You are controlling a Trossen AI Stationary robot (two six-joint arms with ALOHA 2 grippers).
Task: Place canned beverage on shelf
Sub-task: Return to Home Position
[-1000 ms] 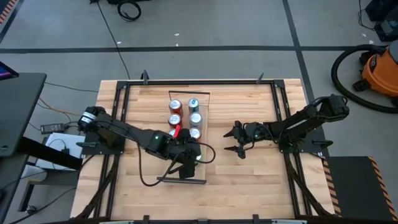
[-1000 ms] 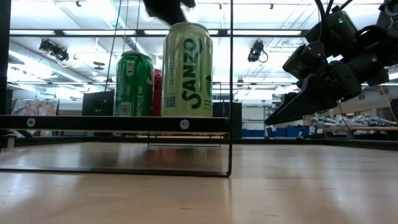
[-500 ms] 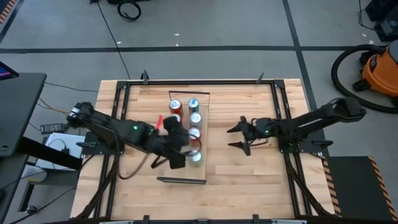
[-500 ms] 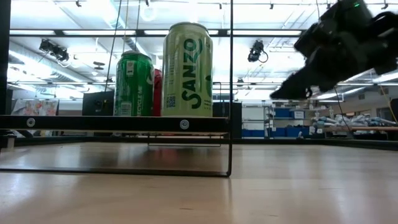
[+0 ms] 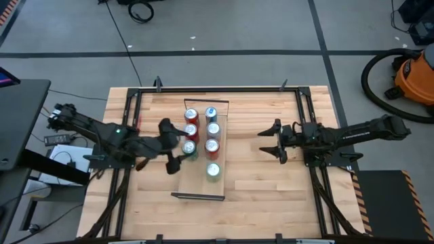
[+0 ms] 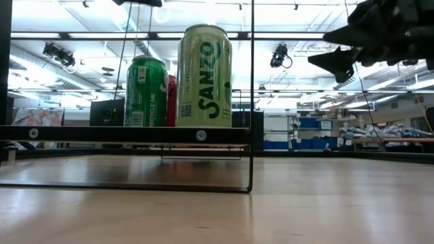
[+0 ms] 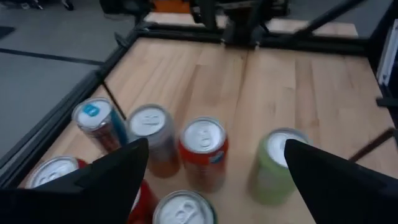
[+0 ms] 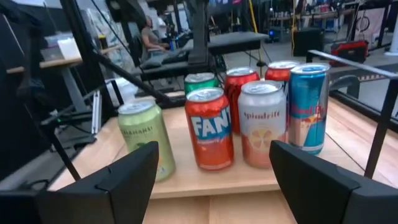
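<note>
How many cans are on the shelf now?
7 on the shelf: one row holds far red can, second red can, green can; the other holds blue can, pale can, orange can, light green can apart. None looks hidden.

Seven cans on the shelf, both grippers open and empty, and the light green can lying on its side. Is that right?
No. The light green can stands upright on the shelf, as the low view shows; the rest holds.

The shelf (image 5: pixel 200 184) sits in the middle of the table (image 5: pixel 261 193). On it, three cans (image 5: pixel 190 129) line its left edge and four its right edge. The left gripper (image 5: pixel 175 146) is just beside the shelf; the right gripper (image 5: pixel 270 141) is farther off.
</note>
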